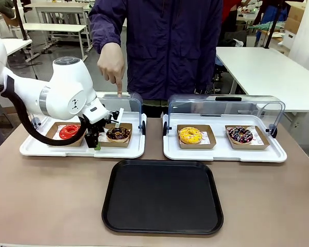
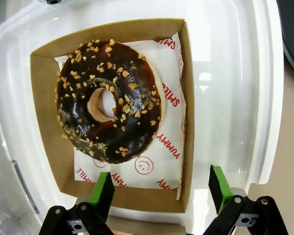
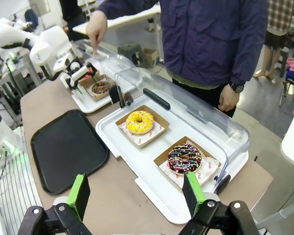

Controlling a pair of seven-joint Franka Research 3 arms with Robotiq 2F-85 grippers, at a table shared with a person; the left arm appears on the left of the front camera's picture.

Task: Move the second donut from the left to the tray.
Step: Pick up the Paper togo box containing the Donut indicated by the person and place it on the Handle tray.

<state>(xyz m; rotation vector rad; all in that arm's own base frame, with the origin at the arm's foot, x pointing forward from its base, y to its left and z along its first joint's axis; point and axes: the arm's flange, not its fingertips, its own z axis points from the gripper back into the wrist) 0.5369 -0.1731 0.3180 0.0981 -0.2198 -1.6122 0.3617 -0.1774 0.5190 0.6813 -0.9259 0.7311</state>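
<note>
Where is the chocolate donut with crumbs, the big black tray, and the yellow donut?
chocolate donut with crumbs (image 2: pixel 109 101): left wrist view, glazed ring beside the hole.
black tray (image 1: pixel 162 198): front view, bare middle.
yellow donut (image 1: pixel 190 135): front view, yellow glaze.

**Where everything sits on the desk**

Two display trays stand side by side at the far edge of the desk, lids tipped up behind them. The left display tray holds two holders: the red-glazed donut to the left, the second donut from the left to its right. The right display tray carries two more. The tray lies nearer, before the gap between them. The left hand hangs between the two left holders. A person's hand points down behind that tray.
</note>
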